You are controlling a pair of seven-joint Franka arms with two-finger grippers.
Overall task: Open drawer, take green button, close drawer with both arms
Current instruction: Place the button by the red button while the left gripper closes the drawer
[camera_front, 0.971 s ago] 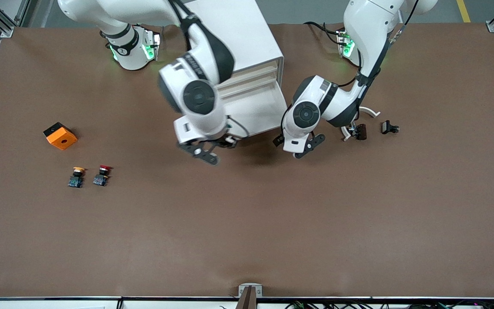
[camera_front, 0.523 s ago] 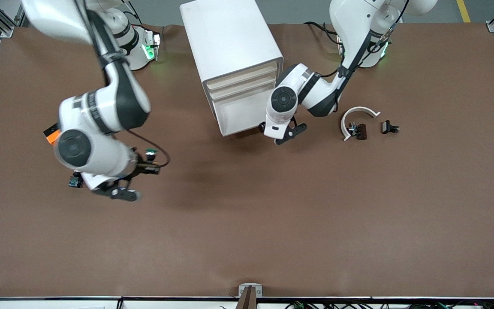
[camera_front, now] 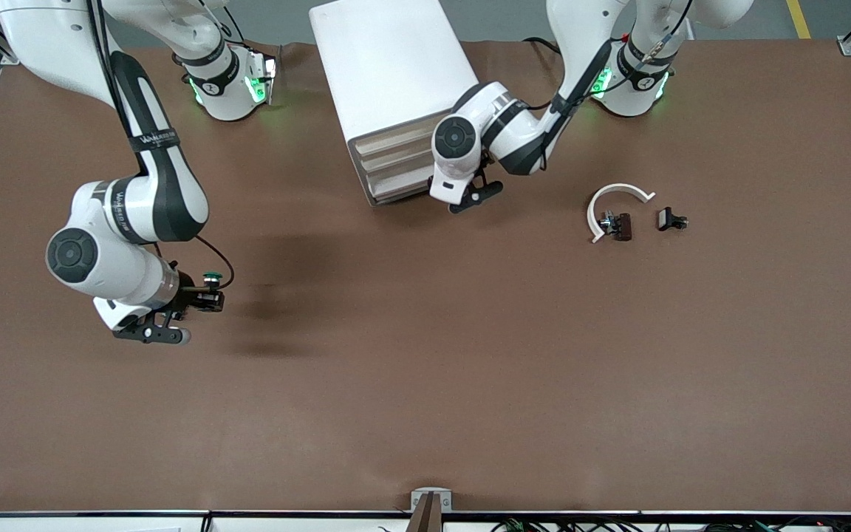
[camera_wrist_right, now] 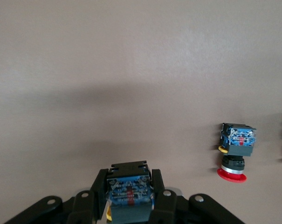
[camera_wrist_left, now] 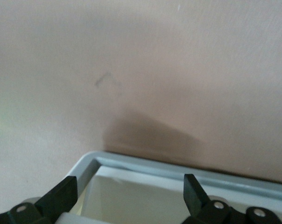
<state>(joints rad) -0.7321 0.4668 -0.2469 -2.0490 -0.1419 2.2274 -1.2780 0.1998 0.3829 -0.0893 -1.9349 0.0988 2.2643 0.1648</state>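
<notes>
The white cabinet (camera_front: 388, 66) stands between the arms' bases. Its beige drawer (camera_front: 398, 185) fronts look level with one another. My left gripper (camera_front: 473, 196) is at the cabinet's front, at the lowest drawer. In the left wrist view it (camera_wrist_left: 127, 193) is open, with a white rim (camera_wrist_left: 145, 163) between its fingers (camera_wrist_left: 61, 195). My right gripper (camera_front: 207, 298) is well above the table toward the right arm's end. It is shut on the green-capped button (camera_front: 212, 279). The right wrist view shows the button's bluish base (camera_wrist_right: 129, 189) in my right gripper (camera_wrist_right: 129, 196).
A red-capped button (camera_wrist_right: 235, 151) lies on the table close to my right gripper; in the front view the right arm hides it. A white curved piece (camera_front: 616, 193), a black part (camera_front: 621, 226) and a small black clip (camera_front: 671, 219) lie toward the left arm's end.
My right arm has carried the green button from the cabinet toward its end of the table and lowered it. My left gripper has pushed the pulled-out drawer back into the cabinet.
</notes>
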